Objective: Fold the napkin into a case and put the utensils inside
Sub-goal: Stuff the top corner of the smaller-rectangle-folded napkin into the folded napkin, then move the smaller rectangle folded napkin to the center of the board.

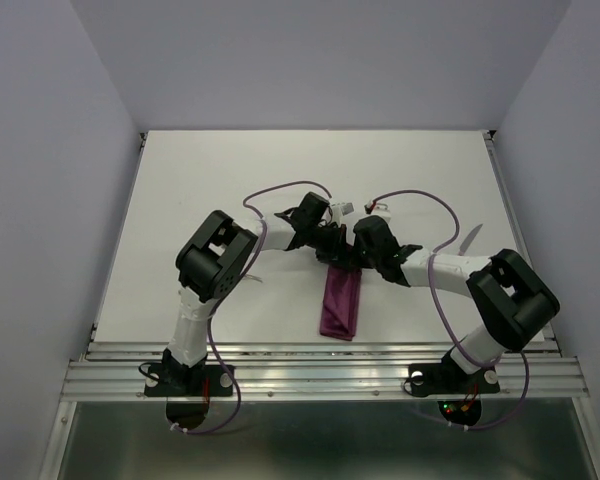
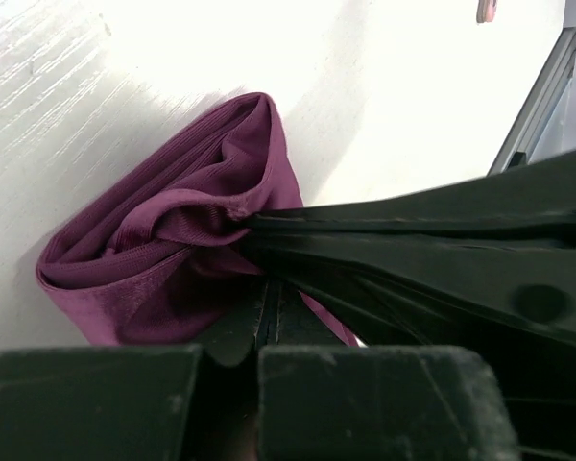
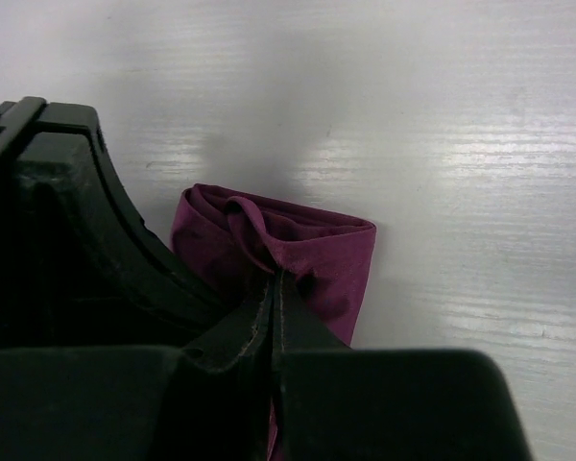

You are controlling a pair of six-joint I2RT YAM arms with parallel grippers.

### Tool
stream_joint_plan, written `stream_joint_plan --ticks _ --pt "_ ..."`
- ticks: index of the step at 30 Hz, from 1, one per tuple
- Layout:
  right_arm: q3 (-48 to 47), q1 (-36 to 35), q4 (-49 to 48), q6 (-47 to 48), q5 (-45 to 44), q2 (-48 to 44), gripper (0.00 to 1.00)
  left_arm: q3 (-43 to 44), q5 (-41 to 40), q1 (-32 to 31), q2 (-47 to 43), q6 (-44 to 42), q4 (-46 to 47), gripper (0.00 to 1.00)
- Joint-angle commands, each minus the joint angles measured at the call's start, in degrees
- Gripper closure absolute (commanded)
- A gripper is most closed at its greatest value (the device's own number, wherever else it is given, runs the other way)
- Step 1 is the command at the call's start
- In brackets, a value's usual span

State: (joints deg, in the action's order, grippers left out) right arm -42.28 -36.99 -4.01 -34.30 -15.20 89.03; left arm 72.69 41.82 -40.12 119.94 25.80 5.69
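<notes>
While the arms meet at centre frame in the top view, the napkin point(image 1: 341, 305) lies as a narrow folded strip on the table point(image 1: 180, 190), with the left gripper point(image 1: 330, 250) and right gripper point(image 1: 366, 256) at its upper end.
Left wrist view: the left gripper point(image 2: 269, 293) is clenched on bunched napkin point(image 2: 163, 254), centre frame.
Right wrist view: the right gripper point(image 3: 276, 288) pinches the napkin point(image 3: 322, 254), lower centre.

No legible text, labels, brands or numbers anywhere.

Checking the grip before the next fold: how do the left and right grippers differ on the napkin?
The left gripper reaches from the left and pinches a bunched, puckered fold of the napkin. The right gripper reaches from the right and pinches a bunched fold too. Both are shut on the cloth's far end, close together.
</notes>
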Motion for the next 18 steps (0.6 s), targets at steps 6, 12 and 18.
stream_joint_plan --ticks 6,12,18 --pt "-1.9 -0.2 -1.4 1.2 -1.9 1.1 0.80 -0.1 1.2 -0.4 -5.5 -0.9 0.1 1.00" --pt "-4.0 0.3 -0.4 2.1 -1.3 -0.6 0.75 -0.2 0.5 -0.4 -10.2 -2.1 -4.5 1.00" --pt "-3.3 0.3 0.0 1.9 -3.0 -5.4 0.71 -1.2 -0.6 -0.4 -14.3 -2.7 -7.7 1.00"
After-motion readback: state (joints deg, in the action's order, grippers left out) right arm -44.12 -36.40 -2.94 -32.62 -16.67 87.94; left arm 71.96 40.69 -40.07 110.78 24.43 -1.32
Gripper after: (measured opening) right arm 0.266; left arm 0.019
